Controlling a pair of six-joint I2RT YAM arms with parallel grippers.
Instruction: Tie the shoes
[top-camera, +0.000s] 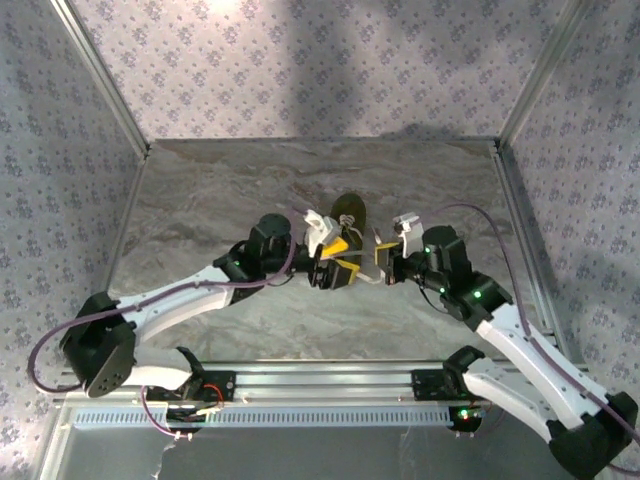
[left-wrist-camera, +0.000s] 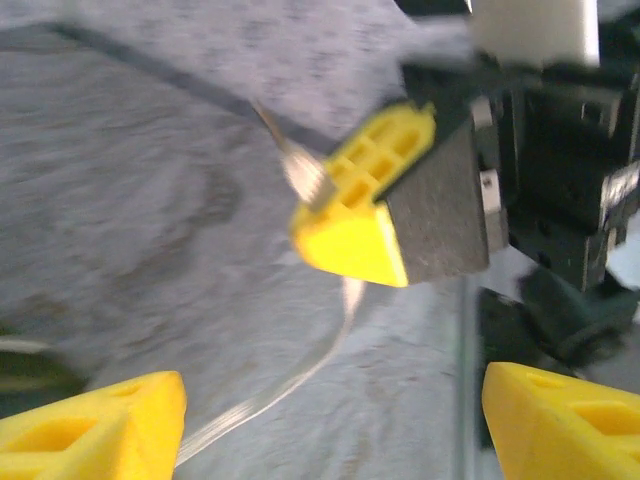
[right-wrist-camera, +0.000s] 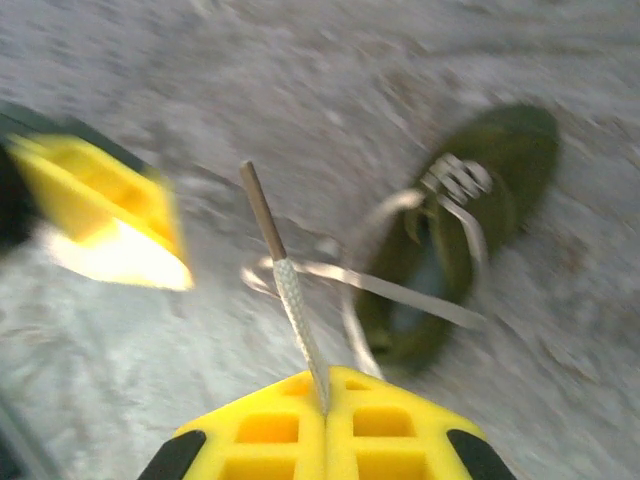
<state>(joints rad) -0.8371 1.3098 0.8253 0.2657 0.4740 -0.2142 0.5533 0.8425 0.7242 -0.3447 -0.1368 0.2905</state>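
Yellow-fingered right gripper (right-wrist-camera: 327, 390) pinches the cream woven lace (right-wrist-camera: 292, 300) of the small olive-green shoe (right-wrist-camera: 510, 160) just ahead; left gripper (left-wrist-camera: 330, 435) gapes wide.

No legible text, no labels or brands, no numbers or signs

Lab test cell: aluminium frame (top-camera: 300, 381), patterned backdrop walls (top-camera: 320, 70), marble-look tabletop (top-camera: 230, 180).

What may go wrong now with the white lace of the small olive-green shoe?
The right gripper pinches the white braided lace close to its tip, so it may slip out. The left gripper is open and holds nothing, so there is no backup. Nothing pins the olive-green shoe; a pull may drag it.
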